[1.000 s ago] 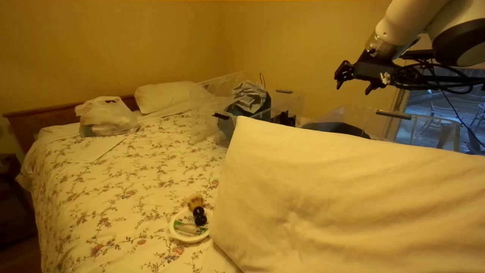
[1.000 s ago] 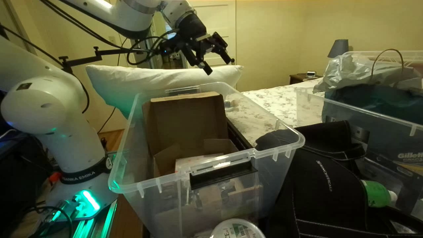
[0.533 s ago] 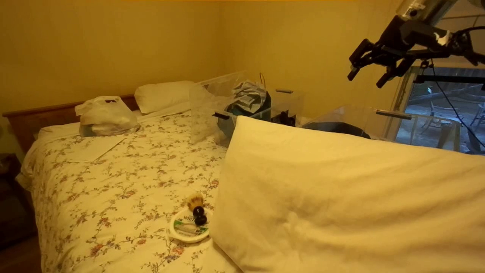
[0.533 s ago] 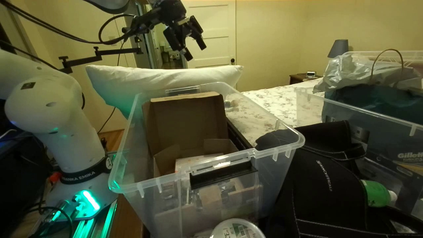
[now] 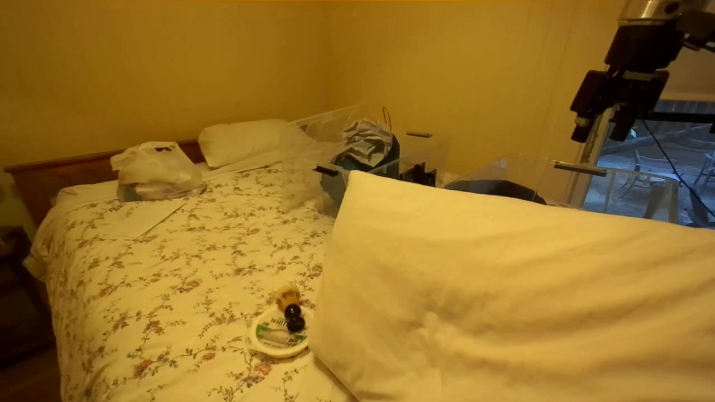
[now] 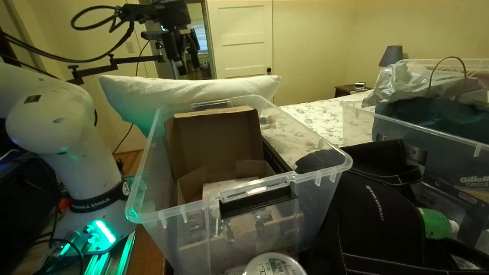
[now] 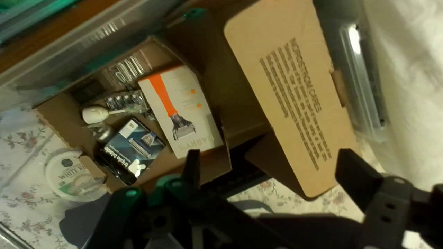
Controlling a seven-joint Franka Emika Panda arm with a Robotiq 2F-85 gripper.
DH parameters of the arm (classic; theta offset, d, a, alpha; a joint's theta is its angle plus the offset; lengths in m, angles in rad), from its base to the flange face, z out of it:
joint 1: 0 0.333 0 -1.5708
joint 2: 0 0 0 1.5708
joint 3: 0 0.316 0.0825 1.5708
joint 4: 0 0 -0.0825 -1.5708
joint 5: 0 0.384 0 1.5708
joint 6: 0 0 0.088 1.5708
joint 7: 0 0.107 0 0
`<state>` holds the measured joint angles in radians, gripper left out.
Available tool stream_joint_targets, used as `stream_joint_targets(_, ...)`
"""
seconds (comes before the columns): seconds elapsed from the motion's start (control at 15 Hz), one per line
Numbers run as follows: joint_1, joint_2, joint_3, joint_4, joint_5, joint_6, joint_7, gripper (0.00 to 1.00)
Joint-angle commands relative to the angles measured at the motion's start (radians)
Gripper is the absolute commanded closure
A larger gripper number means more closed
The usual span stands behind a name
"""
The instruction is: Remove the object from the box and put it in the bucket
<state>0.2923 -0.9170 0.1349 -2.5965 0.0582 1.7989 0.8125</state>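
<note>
An open cardboard box (image 6: 217, 141) stands inside a clear plastic bin (image 6: 153, 214); its printed lid flap shows in the wrist view (image 7: 290, 103). Inside the box lie a white and orange razor carton (image 7: 183, 110), a dark blue triple blade carton (image 7: 133, 148) and a white-headed item (image 7: 95, 114) among clear packs. My gripper is open and empty, pointing down above the bin in the wrist view (image 7: 270, 152). It also shows high in both exterior views (image 5: 600, 134) (image 6: 189, 70). No separate bucket shows; the clear bins are the only large open containers.
A white pillow (image 6: 191, 89) stands behind the bin. A black bag (image 6: 366, 214) and another clear bin with a teal bag (image 6: 431, 118) are beside it. A white round tub (image 7: 71, 176) lies close to the box. A shaving brush (image 5: 291, 312) rests on a white tub on the bed.
My gripper has moved back toward the robot's base side, rightward in one exterior picture and leftward in the opposite picture, and has turned to point more straight down. The fingers stay apart.
</note>
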Motion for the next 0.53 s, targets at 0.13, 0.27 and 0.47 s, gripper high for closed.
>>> stream_joint_targets(0.13,-0.098,-0.008,0.071,0.044,0.049,-0.18,-0.17,0.0)
stream_joint_targets(0.27,-0.115,-0.006,0.082,0.062,0.044,-0.235,-0.214,0.0)
stream_joint_targets(0.47,-0.12,-0.001,0.086,0.065,0.043,-0.242,-0.227,0.0)
